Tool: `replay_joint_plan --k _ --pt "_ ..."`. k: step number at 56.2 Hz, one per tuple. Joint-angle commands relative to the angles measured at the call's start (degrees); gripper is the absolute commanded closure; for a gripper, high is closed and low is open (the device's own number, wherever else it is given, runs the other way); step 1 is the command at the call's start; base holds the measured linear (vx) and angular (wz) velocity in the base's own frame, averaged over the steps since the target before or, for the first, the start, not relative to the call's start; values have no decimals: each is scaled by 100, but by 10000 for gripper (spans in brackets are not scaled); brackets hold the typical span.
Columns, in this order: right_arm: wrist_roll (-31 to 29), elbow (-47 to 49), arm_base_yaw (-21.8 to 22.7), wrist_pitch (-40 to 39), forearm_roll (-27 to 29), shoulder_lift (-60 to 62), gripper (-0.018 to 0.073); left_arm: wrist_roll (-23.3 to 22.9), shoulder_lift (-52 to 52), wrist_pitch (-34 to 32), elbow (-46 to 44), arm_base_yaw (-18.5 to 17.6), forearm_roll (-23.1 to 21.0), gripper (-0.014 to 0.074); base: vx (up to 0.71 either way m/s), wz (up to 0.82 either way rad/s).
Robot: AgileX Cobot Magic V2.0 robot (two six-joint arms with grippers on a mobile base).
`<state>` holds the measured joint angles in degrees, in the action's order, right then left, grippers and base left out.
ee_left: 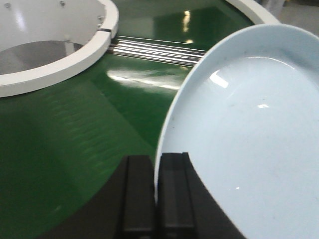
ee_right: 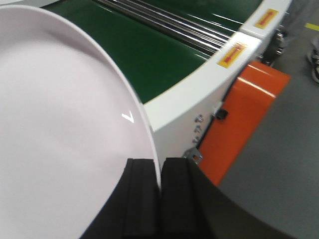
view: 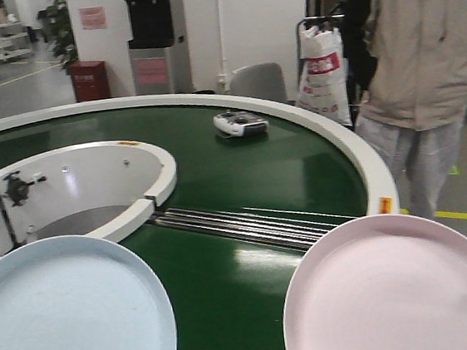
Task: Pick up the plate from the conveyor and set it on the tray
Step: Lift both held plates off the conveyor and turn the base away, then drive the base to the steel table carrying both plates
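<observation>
Near right, clamping the plate [ee_right: 60,124] by its rim in the right gripper [ee_right: 159,167]; near left, blue plate [ee_left: 249,139] in left gripper [ee_left: 155,160]. Could slip: glossy rim, shallow bite.

Blue plate [view: 65,318], bystander [view: 422,63], white gadget [view: 241,123], dispenser [view: 152,33]

The conveyor [view: 283,170] — dark green belt — carries a small white device [view: 241,124].
</observation>
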<state>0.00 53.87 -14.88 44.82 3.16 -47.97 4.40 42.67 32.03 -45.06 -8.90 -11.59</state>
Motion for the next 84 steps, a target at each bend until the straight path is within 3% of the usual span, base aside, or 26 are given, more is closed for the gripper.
replay_joint_plan --k 1,84 --pt "-40 170 -1 -429 -1 39 568 -36 -22 -455 -170 -29 -85 599 -17 -65" --pt "-40 170 -1 -254 -1 39 568 -36 -22 -449 -170 -29 -85 599 -7 -61"
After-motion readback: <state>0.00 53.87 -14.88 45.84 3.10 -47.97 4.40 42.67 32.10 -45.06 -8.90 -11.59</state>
